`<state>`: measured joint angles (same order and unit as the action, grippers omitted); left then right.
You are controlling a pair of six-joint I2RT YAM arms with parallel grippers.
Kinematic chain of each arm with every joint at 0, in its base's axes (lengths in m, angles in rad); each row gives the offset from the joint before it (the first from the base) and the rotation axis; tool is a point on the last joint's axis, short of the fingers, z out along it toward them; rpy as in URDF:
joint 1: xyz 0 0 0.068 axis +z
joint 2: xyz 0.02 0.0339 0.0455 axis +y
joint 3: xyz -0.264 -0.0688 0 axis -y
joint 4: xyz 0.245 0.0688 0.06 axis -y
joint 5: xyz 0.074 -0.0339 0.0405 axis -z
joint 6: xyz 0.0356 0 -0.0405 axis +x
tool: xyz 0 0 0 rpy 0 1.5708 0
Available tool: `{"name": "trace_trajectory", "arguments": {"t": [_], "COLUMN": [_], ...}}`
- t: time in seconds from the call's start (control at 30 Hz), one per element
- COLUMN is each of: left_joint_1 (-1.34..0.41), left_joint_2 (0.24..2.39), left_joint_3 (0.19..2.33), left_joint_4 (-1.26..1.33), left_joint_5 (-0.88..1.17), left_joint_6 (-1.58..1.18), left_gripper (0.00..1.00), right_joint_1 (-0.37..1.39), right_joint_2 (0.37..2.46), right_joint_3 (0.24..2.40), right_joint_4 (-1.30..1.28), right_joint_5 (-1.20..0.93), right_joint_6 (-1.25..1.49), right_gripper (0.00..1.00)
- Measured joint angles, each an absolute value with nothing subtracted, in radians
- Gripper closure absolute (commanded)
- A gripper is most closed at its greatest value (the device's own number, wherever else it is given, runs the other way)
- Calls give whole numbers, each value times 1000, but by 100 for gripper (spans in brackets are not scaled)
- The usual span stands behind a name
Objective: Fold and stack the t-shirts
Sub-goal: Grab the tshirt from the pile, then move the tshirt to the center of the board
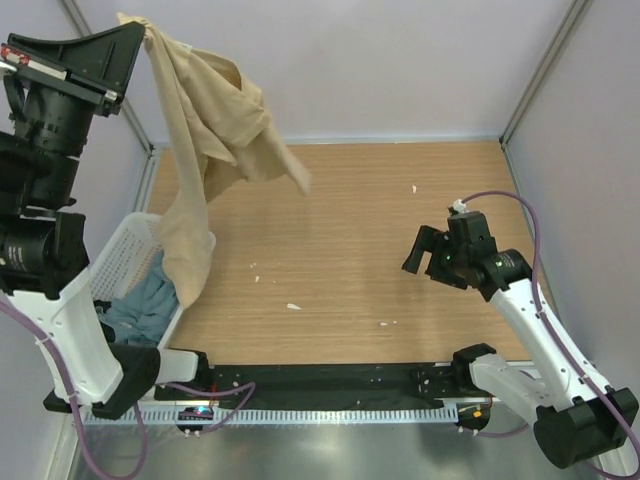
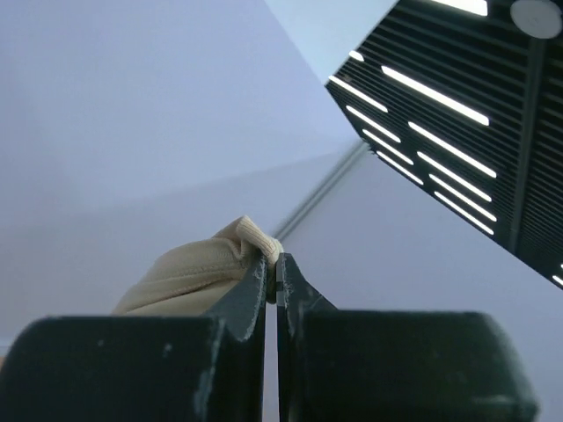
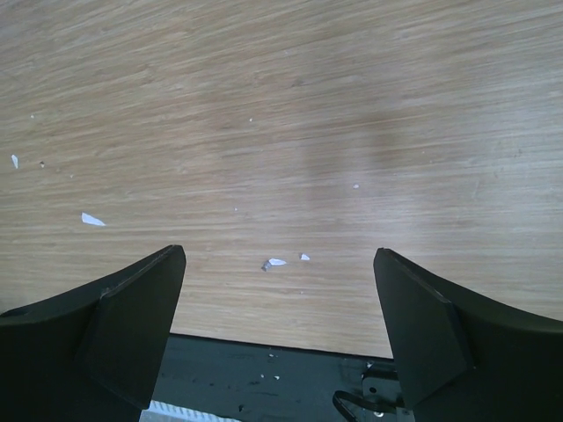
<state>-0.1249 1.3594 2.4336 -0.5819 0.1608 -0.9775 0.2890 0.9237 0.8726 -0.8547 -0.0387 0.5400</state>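
The tan-beige t-shirt (image 1: 205,140) hangs in the air at the upper left, its lower end hanging free in front of the basket rim. My left gripper (image 1: 143,32) is raised high and shut on its ribbed edge (image 2: 251,239), pinched at the fingertips. The grey-blue t-shirt (image 1: 145,305) lies crumpled inside the white mesh basket (image 1: 125,245). My right gripper (image 1: 423,250) hovers over the right half of the wooden table, open, with nothing between its fingers (image 3: 132,325).
The basket stands at the table's left edge beside the left arm. Small white scraps (image 1: 293,306) dot the wooden tabletop (image 1: 370,210). A black strip (image 1: 330,385) runs along the near edge. Light walls enclose the table.
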Motion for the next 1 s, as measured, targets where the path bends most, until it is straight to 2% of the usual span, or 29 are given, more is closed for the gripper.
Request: {"name": "trace_trajectory", "arguments": {"t": [0.1,0.17,0.27,0.37,0.5,0.67,0.87,1.0], "left_joint_1": [-125,-126,-166,-305,-501,-575,-575,-576], "left_joint_2": [1311,1227,1060,945,921,846,753,717], "left_joint_3": [2373,2209,1832,1487,1231,1142,1262,1305], "left_joint_4": [-529,-476,-402,-407,-484,-576,-642,-663], "left_joint_5": [242,300,373,383,348,331,309,311], "left_joint_6": [-1045,-1091,-1165,-1201,-1209,-1222,-1195,-1185], "left_gripper": [100,100,100,100,100,100,100,100], "right_joint_1": [289,289,291,292,315,493,744,890], "right_joint_2": [921,913,886,867,861,913,1161,1255], "right_joint_3": [873,873,873,873,849,764,786,839], "right_joint_4": [-857,-860,-870,-864,-756,-481,-223,-113], "right_joint_5": [-68,-84,-115,-190,-329,-426,-445,-405], "right_joint_6": [553,554,548,542,543,552,496,464], "right_gripper": [4,4,4,5,3,0,0,1]}}
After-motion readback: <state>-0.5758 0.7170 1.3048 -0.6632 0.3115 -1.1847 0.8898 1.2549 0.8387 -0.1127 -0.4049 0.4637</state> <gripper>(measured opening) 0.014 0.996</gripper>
